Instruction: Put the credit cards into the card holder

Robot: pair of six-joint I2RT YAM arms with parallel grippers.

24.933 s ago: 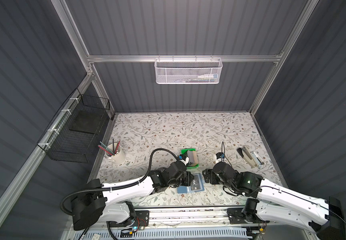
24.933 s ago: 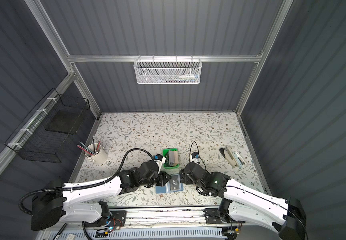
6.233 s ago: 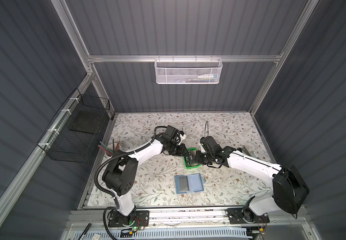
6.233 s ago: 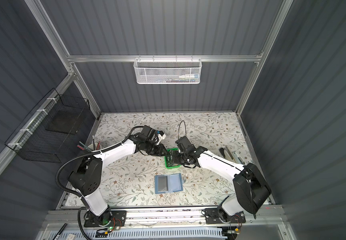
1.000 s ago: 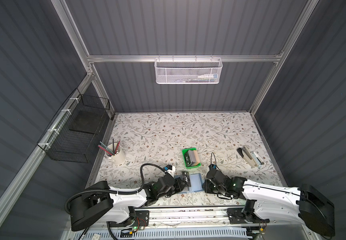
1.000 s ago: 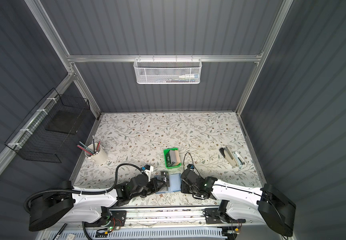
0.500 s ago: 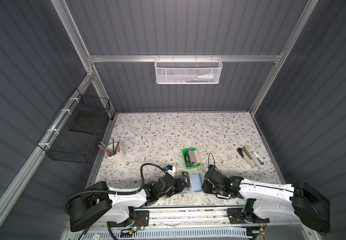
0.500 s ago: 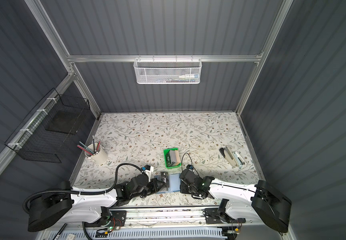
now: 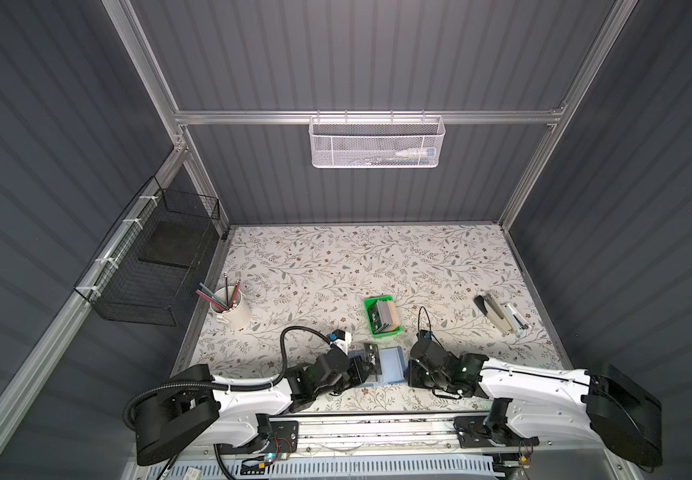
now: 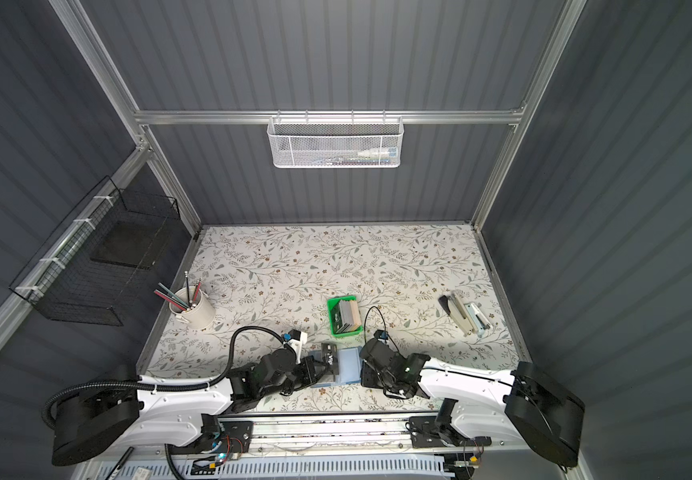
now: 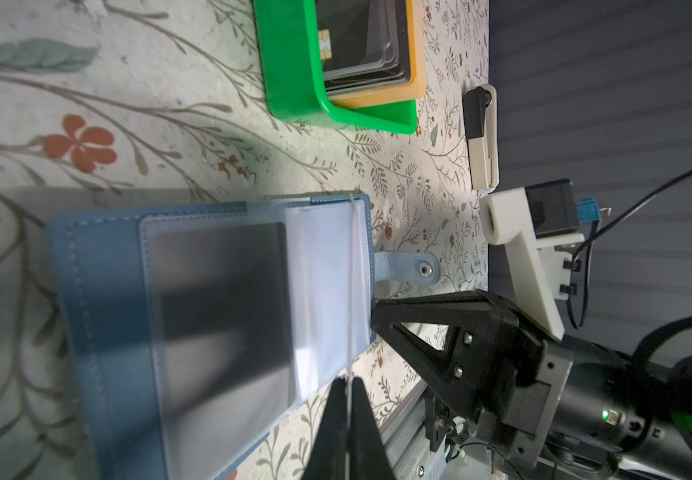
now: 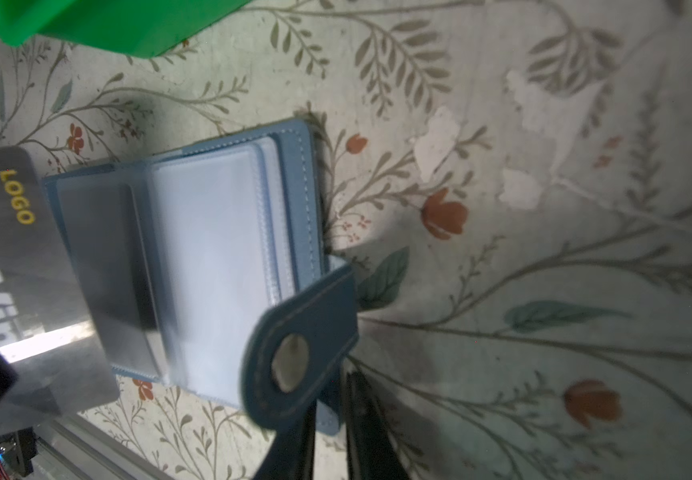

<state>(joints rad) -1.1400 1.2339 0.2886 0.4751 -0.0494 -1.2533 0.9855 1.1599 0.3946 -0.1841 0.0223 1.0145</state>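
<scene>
The blue card holder [image 9: 390,366] [image 10: 348,366] lies open near the table's front edge, its clear sleeves [image 12: 211,249] facing up. My left gripper [image 11: 349,380] [image 9: 361,369] is shut on a dark credit card with white "VIP" lettering [image 12: 24,270] [image 9: 372,358], held on edge over the holder's left half. At the holder's right side, next to the snap tab [image 12: 302,349], my right gripper [image 12: 331,432] [image 9: 411,370] is shut on the cover's edge. More credit cards [image 9: 386,316] [image 11: 369,41] stand in the green tray [image 9: 377,298].
A stapler [image 9: 500,318] lies at the right of the table. A cup of pencils [image 9: 231,309] stands at the left. A white mesh basket [image 9: 377,143] hangs on the back wall, a black wire basket [image 9: 157,266] on the left wall. The front rail [image 9: 377,419] runs just behind both wrists.
Since both grippers were at the green tray, the left one has brought the dark card to the holder. In the last second the right gripper crept left onto the cover's edge and narrowed.
</scene>
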